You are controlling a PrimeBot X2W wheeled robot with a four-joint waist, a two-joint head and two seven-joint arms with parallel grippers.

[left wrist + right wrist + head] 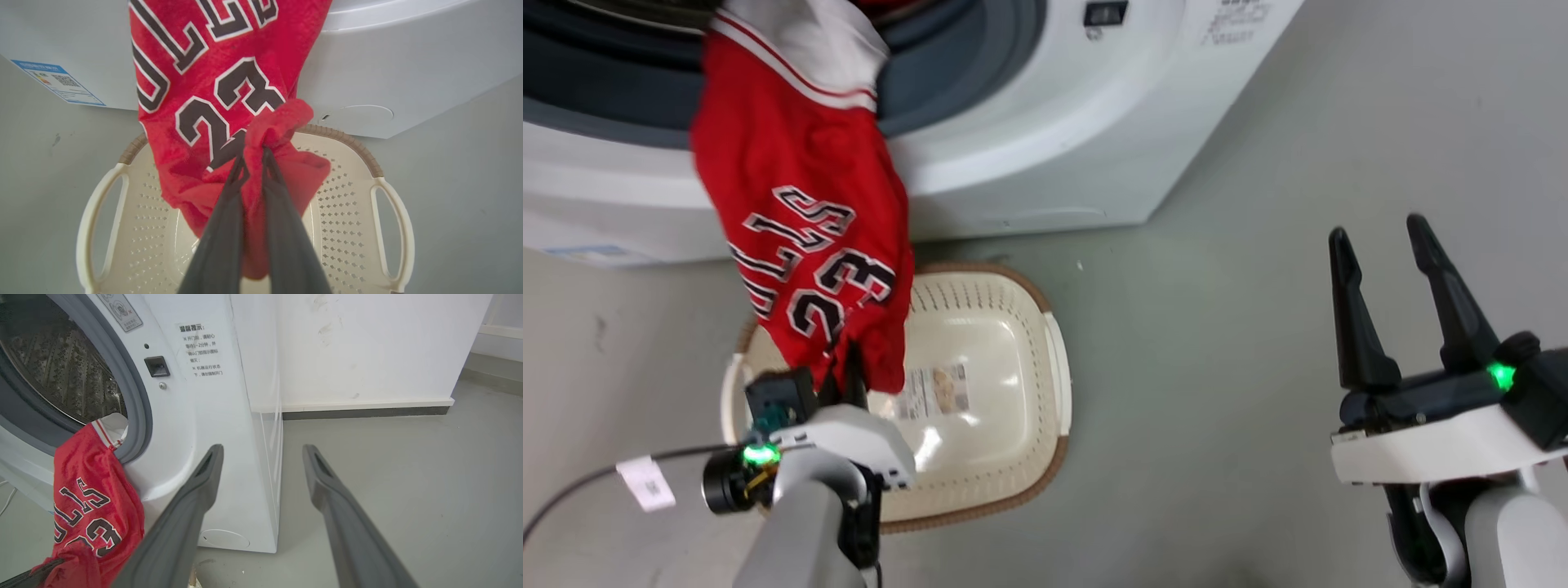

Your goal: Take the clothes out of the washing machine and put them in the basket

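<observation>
Red lettered jersey: woven as matt, finely textured cloth.
Cream laundry basket: moulded in glossy, smooth plastic.
Washing machine's drum: formed of perforated, dull-shining metal.

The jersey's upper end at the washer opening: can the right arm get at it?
Probably yes. The right fingers are open and empty, nothing stands between them and the jersey, and the left fingers pinch only its lower end.

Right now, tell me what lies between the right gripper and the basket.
Bare grey floor, nothing else; the head view shows that stretch between the right gripper and the basket.
</observation>
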